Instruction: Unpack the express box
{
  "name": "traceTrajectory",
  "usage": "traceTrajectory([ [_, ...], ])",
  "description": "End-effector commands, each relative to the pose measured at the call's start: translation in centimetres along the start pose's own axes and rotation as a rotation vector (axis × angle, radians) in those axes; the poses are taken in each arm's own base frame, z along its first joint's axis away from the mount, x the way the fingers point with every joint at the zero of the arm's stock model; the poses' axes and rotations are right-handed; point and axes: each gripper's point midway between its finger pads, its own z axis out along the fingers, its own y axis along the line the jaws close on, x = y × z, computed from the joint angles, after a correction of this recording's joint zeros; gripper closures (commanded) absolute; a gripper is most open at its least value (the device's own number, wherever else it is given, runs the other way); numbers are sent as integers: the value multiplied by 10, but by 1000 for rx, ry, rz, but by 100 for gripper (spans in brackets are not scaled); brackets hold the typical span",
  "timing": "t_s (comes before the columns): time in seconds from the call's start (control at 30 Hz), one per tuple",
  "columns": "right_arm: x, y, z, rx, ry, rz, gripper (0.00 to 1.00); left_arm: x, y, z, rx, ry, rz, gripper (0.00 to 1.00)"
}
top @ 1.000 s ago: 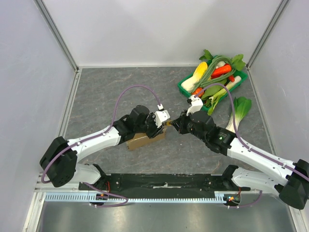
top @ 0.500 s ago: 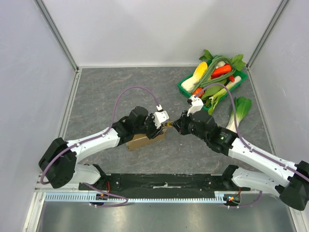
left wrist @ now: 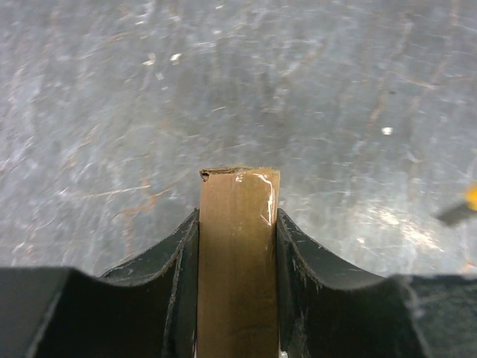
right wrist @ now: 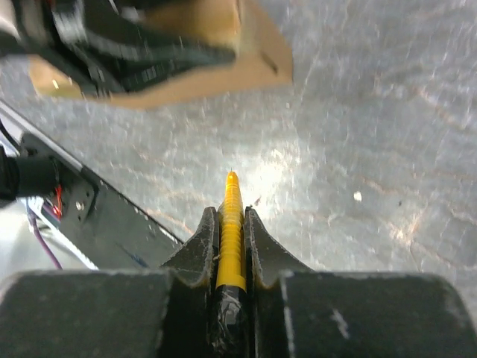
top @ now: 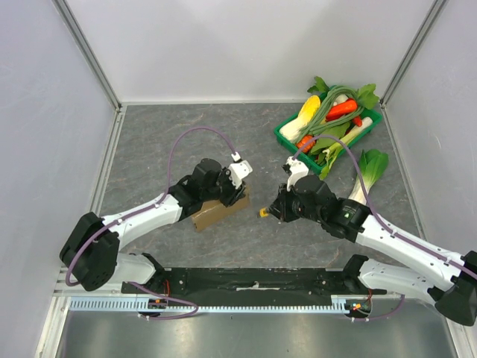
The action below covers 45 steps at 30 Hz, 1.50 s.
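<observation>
Grey stone-patterned table [top: 149, 142] underneath it all. The green vegetable tray [top: 281, 135] sits well beyond the right gripper [right wrist: 232, 224], off toward the far right corner and piled with produce. A leafy green [top: 370, 168] lies on the table just beside the tray.

Now the express box [left wrist: 237, 246], plain brown cardboard: it's right in the left gripper [top: 235, 192]. The wrist view shows both black fingers [left wrist: 182, 246] pressed against its two long sides, with its taped end poking out just past the fingertips. I can't tell whether it's resting on the table or lifted off it.

Over to the right gripper, which is nearly closed and pinching a slim yellow tool [top: 264, 214]. The tool's tip sticks out ahead of the fingers and points down at bare table. From this hand, the box lies ahead and to the left, near but clear of the tool's tip. The two grippers are close together without touching.
</observation>
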Motion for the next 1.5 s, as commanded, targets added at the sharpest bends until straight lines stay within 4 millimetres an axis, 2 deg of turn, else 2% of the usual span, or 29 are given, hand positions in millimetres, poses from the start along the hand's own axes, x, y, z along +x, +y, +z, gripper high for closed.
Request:
traceTrajectory([
  [0.0, 27, 0, -14, -17, 132, -15, 100, 37, 19, -1, -100, 117, -52, 98],
  [0.1, 13, -6, -17, 33, 69, -18, 100, 31, 10, -2, -47, 92, -38, 97],
  [0.17, -6, -12, -20, 85, -13, -8, 100, 29, 7, -4, -27, 79, -26, 96],
  [0.3, -50, -7, -28, 92, -200, 32, 100, 32, -15, -8, 89, 50, 44, 96],
  [0.37, -63, -11, -28, 114, -273, 53, 100, 31, -18, -11, 103, 38, 55, 95],
  [0.4, -75, -4, -29, 87, -327, 62, 100, 35, -21, -12, 114, 42, 73, 95],
  [0.47, -79, -3, -26, 68, -365, 70, 100, 36, -26, -13, 124, 40, 96, 95],
  [0.5, -88, 6, -24, 24, -402, 73, 100, 40, -29, -13, 132, 47, 109, 95],
  [0.7, -78, 16, -2, -22, -356, 46, 100, 51, -42, -13, 170, 71, 162, 96],
  [0.87, -74, 13, 2, -17, -344, 50, 100, 53, -41, -13, 161, 76, 159, 96],
  [1.1, -57, 16, 13, -44, -280, 52, 100, 56, -41, -13, 157, 85, 155, 96],
  [1.47, -47, 11, 23, -31, -247, 53, 100, 56, -41, -14, 159, 88, 149, 96],
])
